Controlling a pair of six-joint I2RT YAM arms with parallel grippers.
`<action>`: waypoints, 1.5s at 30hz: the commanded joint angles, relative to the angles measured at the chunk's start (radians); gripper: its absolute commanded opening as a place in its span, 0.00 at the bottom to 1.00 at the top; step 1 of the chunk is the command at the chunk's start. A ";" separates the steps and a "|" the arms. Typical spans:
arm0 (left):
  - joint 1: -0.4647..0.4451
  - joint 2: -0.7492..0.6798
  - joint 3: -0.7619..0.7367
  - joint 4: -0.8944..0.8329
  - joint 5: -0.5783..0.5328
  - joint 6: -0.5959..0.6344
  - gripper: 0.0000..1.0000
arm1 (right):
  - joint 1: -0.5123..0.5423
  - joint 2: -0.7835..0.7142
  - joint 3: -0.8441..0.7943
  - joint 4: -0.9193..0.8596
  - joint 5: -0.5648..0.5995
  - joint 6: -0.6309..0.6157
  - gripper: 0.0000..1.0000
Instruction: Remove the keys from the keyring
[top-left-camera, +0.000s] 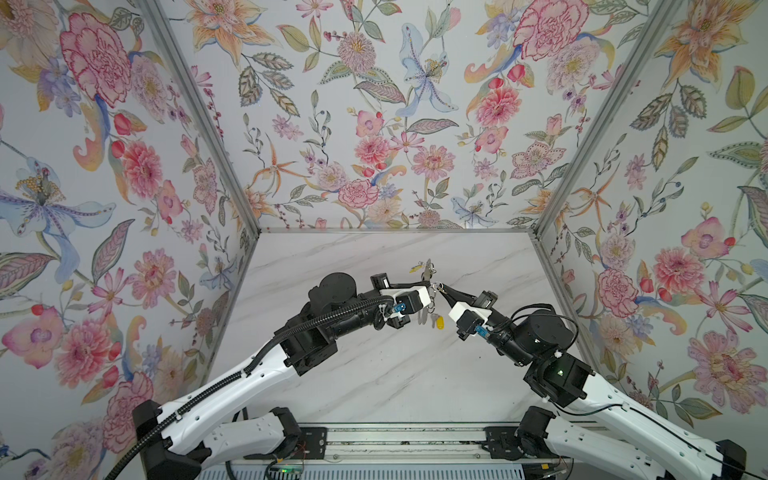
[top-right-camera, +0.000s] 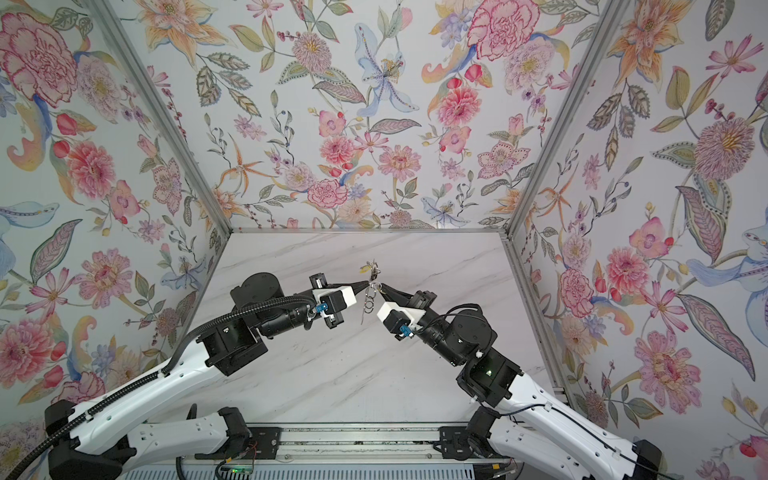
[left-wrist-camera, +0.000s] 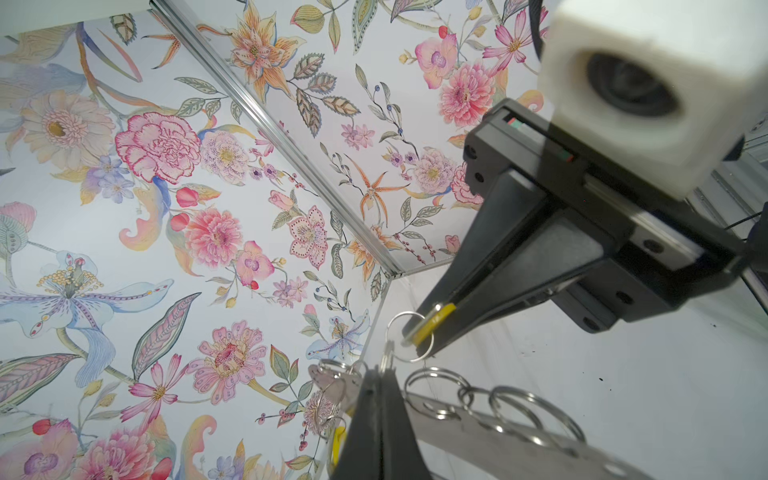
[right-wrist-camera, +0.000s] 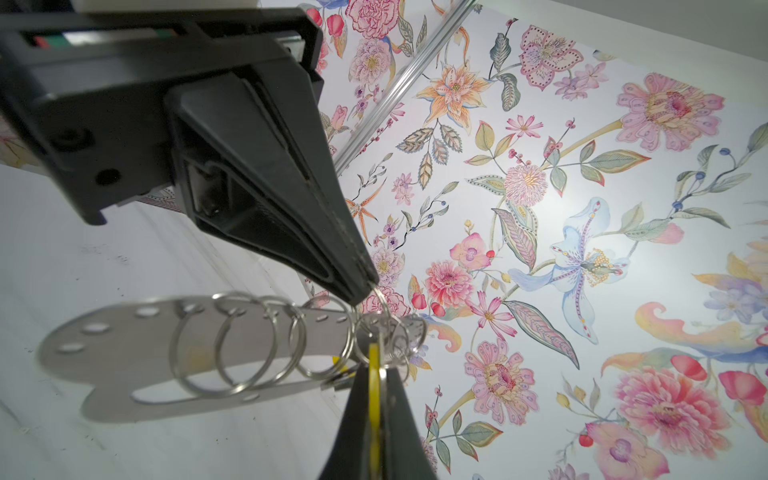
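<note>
Clamping right gripper (right-wrist-camera: 375, 374) onto one of the keys (left-wrist-camera: 434, 320), left gripper (left-wrist-camera: 383, 374) onto small ring (left-wrist-camera: 388, 353) by keyring (right-wrist-camera: 124, 357). Unthreading; next, likely twisting along ring's coil.

A robot test cell in a lab, not a lived-in room: a small booth closed on three sides by wall panels (top-left-camera: 374, 124) papered in a flower print and joined at the corners by bare aluminium profiles (top-left-camera: 199, 112). Its base is a marble-look worktop (top-left-camera: 395, 374). Along the open front runs a metal rail (top-left-camera: 399, 442) carrying two white-and-black robot arms, the left arm (top-left-camera: 232, 386) and the right arm (top-left-camera: 623, 411), with exposed black cabling (top-left-camera: 332, 317) and a bare circuit board (top-left-camera: 284, 470) showing a green light
</note>
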 joint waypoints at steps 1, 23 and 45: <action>0.002 0.006 0.049 0.057 -0.074 0.029 0.00 | 0.015 -0.022 -0.013 0.017 -0.008 -0.011 0.00; -0.027 -0.054 -0.010 0.194 -0.076 -0.022 0.00 | -0.024 0.040 -0.034 0.042 0.058 0.017 0.00; -0.040 0.027 0.079 0.004 -0.263 0.002 0.00 | 0.170 0.033 0.002 0.026 0.145 -0.142 0.00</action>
